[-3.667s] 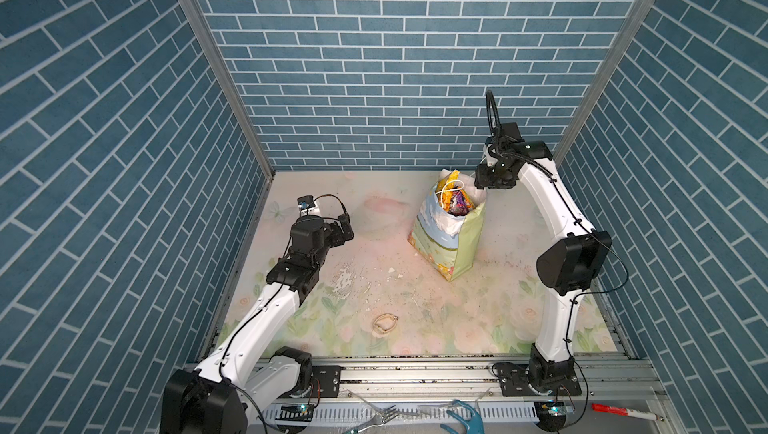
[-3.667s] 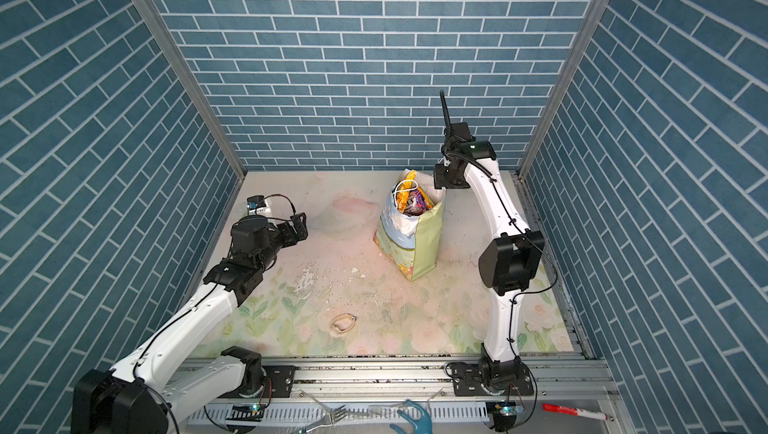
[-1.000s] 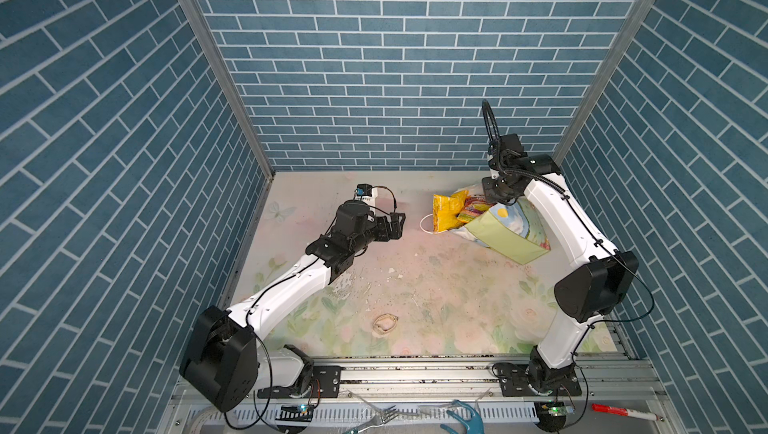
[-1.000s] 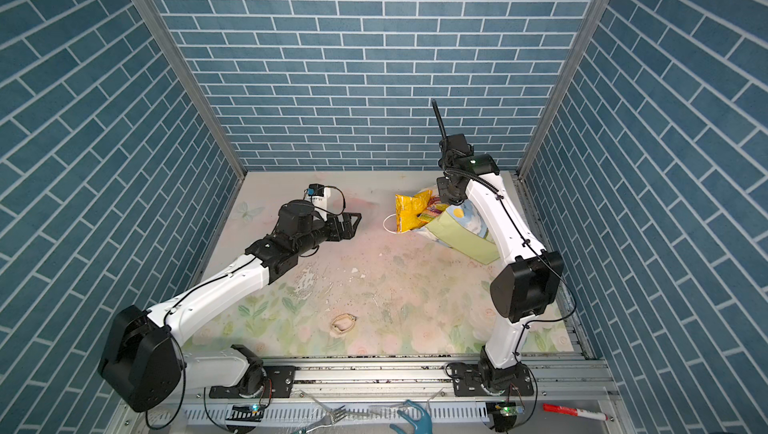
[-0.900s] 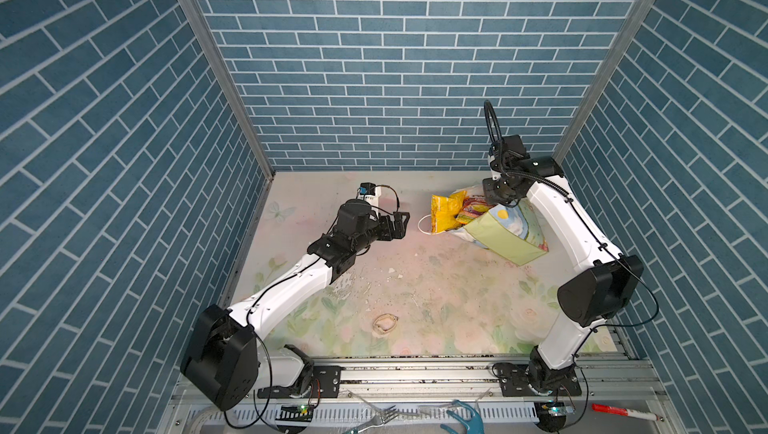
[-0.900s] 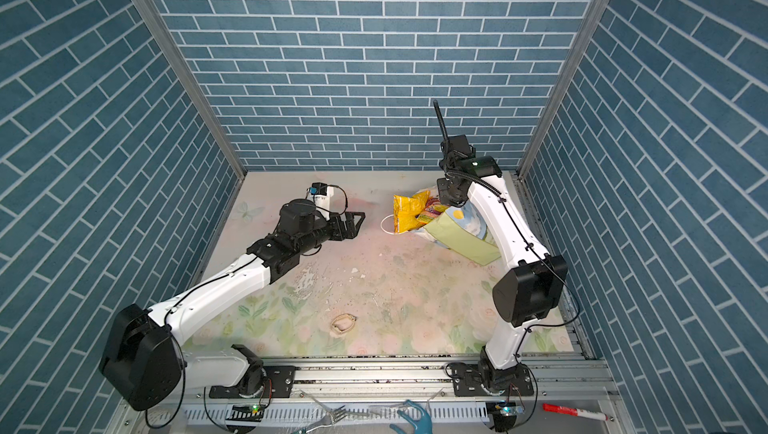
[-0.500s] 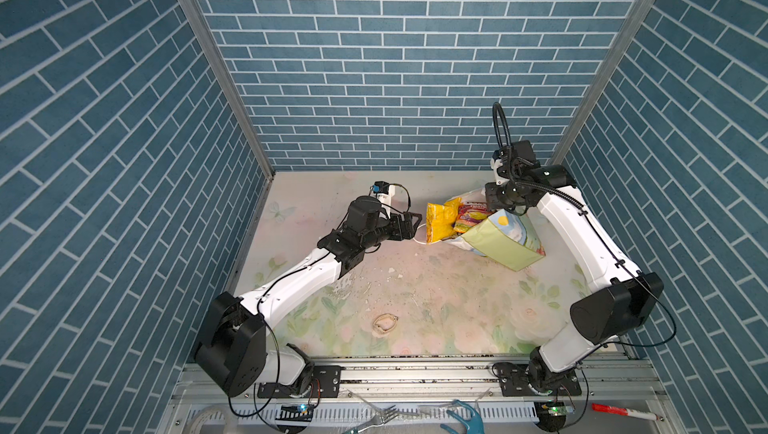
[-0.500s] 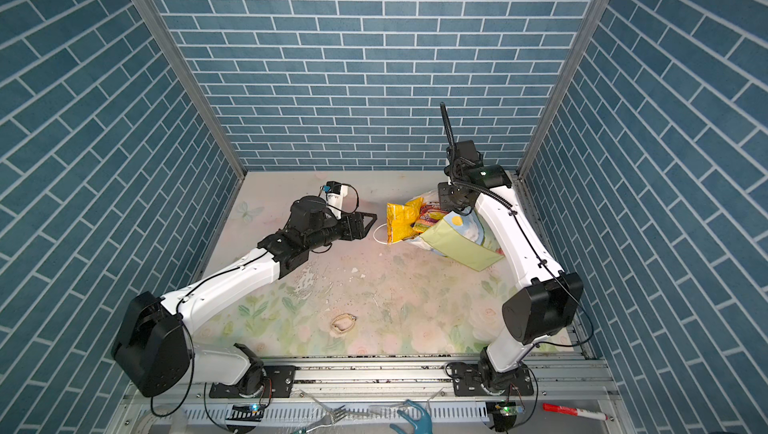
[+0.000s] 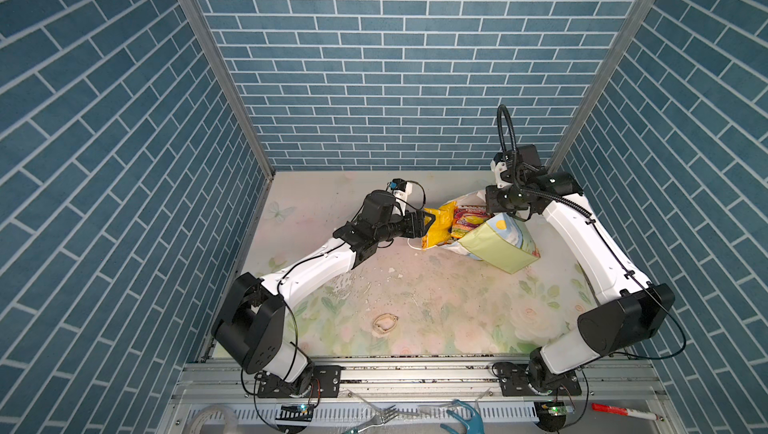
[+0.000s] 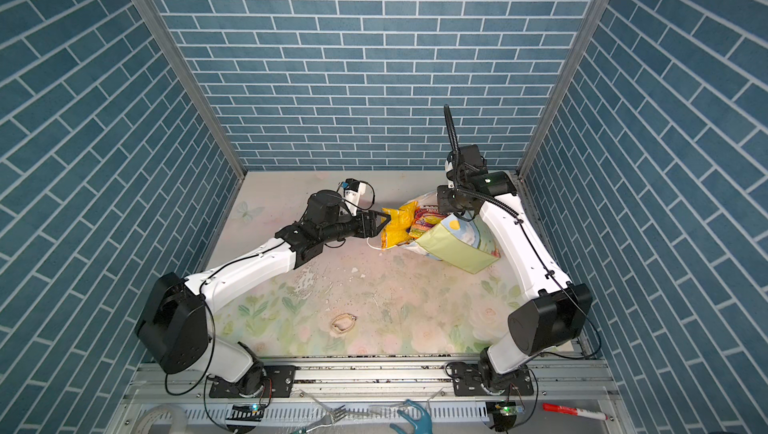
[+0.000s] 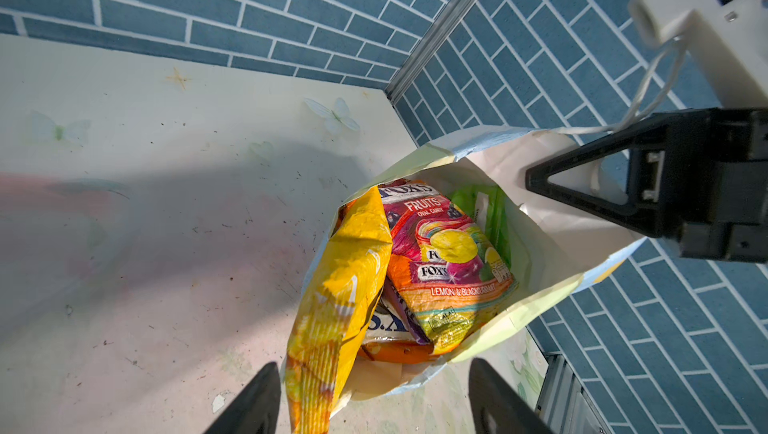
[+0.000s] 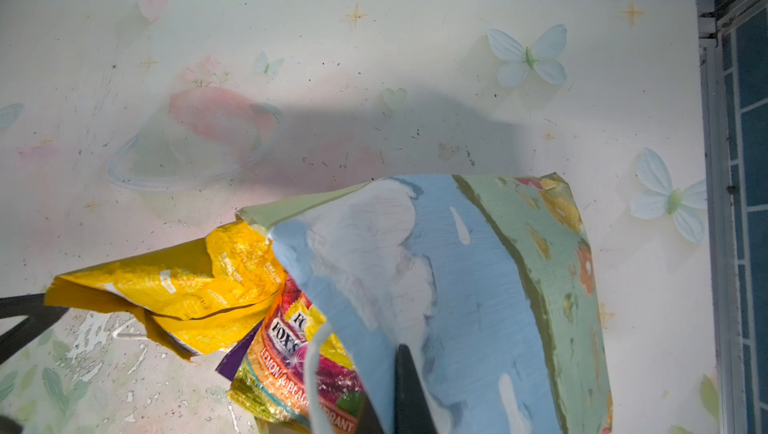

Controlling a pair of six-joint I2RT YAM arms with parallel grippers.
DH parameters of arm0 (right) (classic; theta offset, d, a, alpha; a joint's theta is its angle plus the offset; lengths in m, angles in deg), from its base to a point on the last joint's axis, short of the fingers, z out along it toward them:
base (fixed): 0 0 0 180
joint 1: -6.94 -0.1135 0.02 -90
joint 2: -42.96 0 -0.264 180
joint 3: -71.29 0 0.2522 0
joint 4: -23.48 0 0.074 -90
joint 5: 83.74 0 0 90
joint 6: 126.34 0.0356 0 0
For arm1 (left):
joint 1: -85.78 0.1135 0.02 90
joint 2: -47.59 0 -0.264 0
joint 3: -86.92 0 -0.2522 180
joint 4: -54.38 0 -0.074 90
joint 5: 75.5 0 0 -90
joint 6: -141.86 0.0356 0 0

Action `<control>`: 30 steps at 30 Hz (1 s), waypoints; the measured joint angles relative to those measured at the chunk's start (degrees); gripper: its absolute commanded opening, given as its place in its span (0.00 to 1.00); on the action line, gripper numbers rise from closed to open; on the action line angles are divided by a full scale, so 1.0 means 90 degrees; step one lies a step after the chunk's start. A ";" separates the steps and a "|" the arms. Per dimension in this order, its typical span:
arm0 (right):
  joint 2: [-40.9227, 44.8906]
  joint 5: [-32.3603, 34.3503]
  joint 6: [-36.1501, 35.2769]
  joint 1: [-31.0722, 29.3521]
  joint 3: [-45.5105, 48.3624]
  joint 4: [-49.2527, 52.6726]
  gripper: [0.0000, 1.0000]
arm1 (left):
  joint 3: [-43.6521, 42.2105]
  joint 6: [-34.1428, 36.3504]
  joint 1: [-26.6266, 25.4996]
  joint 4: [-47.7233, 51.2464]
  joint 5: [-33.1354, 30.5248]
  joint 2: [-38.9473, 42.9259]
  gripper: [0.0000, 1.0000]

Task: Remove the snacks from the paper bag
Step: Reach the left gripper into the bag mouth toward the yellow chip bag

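Paper bag [image 9: 498, 244], one, pinched by right claw [image 11: 536, 181]; one yellow packet [image 11: 340, 286] between spread left claw [image 11: 374, 365]

Table [image 9: 415, 299]: pale surface, printed with pastel flowers and leaves across the near half. A faint butterfly [image 9: 279, 210] is printed at the far left.

Condition: worn, with chipped patches and white flakes [image 9: 347, 286] left of centre.

One small beige loop [image 9: 385, 323] lies alone near the front, about centre.

Paper bag [image 9: 500, 244] lies tipped at the far right, mouth facing left. A yellow packet [image 9: 436, 230] protrudes from the mouth. Whether its end rests on the table cannot be determined.
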 measured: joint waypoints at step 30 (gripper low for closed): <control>0.0240 -0.0299 0.0134 0.0000 0.0257 -0.0233 0.00 | 0.0639 0.0988 -0.0328 0.0969 -0.1069 -0.0447 0.58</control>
